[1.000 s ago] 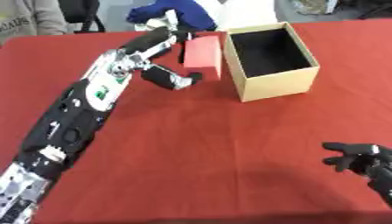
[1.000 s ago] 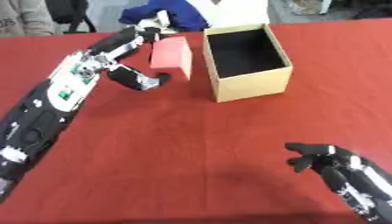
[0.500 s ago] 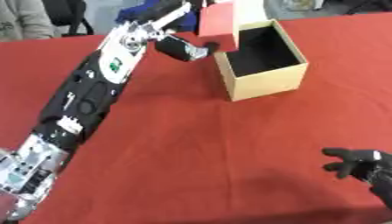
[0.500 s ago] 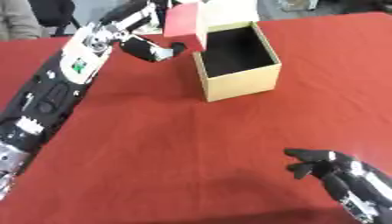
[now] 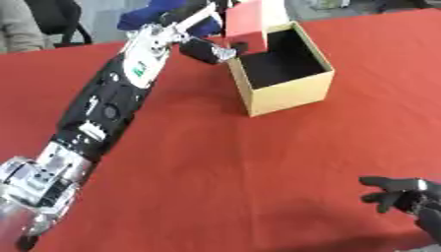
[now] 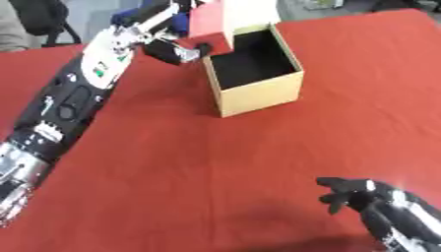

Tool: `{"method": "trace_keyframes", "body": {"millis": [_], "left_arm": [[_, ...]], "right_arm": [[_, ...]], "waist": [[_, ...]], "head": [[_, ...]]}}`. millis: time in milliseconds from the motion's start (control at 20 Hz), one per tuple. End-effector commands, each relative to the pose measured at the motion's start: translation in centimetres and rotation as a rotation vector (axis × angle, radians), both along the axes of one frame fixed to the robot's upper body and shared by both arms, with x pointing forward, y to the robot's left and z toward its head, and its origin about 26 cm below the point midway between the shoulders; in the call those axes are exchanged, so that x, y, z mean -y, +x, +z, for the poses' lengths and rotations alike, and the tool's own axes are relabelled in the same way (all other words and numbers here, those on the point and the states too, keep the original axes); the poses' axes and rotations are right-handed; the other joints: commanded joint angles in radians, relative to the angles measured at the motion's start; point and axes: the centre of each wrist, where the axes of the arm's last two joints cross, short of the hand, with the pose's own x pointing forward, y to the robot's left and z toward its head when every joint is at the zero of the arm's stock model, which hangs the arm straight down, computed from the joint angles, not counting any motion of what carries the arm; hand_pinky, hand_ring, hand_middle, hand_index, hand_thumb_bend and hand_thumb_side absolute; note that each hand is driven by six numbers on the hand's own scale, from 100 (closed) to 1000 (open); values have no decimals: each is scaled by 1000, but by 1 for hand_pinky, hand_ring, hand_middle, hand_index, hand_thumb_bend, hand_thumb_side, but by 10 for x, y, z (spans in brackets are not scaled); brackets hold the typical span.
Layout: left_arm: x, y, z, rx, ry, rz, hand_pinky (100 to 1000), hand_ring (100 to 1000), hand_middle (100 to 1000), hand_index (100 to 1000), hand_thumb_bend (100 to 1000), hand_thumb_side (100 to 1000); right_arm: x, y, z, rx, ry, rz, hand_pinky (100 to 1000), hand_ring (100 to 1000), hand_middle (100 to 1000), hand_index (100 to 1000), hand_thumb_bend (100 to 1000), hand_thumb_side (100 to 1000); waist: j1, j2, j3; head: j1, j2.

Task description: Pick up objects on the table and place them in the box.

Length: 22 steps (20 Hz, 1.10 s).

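Gripping: left robot hand [image 5: 206,49] clenched on red block [image 5: 248,23] above box [image 5: 284,78]
Cut off: block's top
Idle: right robot hand [image 6: 362,197], fingers spread
Surface: red desk [image 5: 258,162]

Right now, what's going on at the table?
The left hand holds a red block raised at the far left corner of the open cardboard box, which looks empty inside. The block is not yet in the box. The right hand rests idle and open at the lower right, over the red table.
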Motion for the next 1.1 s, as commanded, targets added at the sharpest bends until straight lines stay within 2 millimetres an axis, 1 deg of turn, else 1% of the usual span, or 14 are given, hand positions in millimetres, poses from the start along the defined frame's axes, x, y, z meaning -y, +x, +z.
{"method": "trace_keyframes", "body": {"millis": [50,100,250,350,450,600,750,900,950,1000,1100], "left_arm": [[-4,3,12,47,8,19,1000,605,439,801,213,442],[-4,4,11,49,13,24,1000,606,440,801,224,428],[-5,6,8,57,28,34,1000,608,446,803,225,445],[-5,7,6,61,36,36,1000,611,467,808,228,447],[-4,7,5,65,50,33,1000,617,483,812,252,450],[-3,8,2,63,72,35,1000,625,522,823,256,464],[-3,8,0,60,84,36,1000,629,537,827,261,465],[-1,9,-2,61,88,33,1000,658,606,836,268,480],[-1,9,-3,62,90,31,1000,675,639,839,297,506],[0,9,-3,64,91,29,1000,701,683,845,277,502],[1,9,-5,65,90,25,1000,737,740,858,293,535]], "right_arm": [[-2,1,10,46,-6,13,848,948,586,824,100,558],[-3,1,11,48,-6,14,848,948,586,824,100,559],[-3,1,11,49,-7,15,848,948,586,824,100,559],[-4,1,11,48,-7,16,848,948,586,824,100,559],[-4,1,11,48,-6,17,849,948,586,824,100,558],[-4,1,11,48,-5,17,848,948,586,824,100,558],[-4,1,11,48,-3,17,849,948,586,824,100,557],[-4,1,11,47,-1,18,849,948,586,824,100,557],[-4,1,11,47,-1,18,849,948,586,824,100,563],[-3,1,11,46,0,18,849,947,586,824,100,556],[-3,1,11,44,1,19,849,948,586,824,100,555]], "waist": [[-2,-11,-6],[0,-10,-9],[3,-8,-17],[5,-8,-20],[5,-9,-22],[4,-12,-29],[3,-14,-36],[3,-17,-43],[3,-19,-45],[2,-20,-47],[1,-24,-47]], "head": [[5,-15],[4,-16],[3,-19],[3,-21],[3,-21],[3,-23],[4,-23],[5,-23],[5,-23],[4,-24],[4,-24]]}}
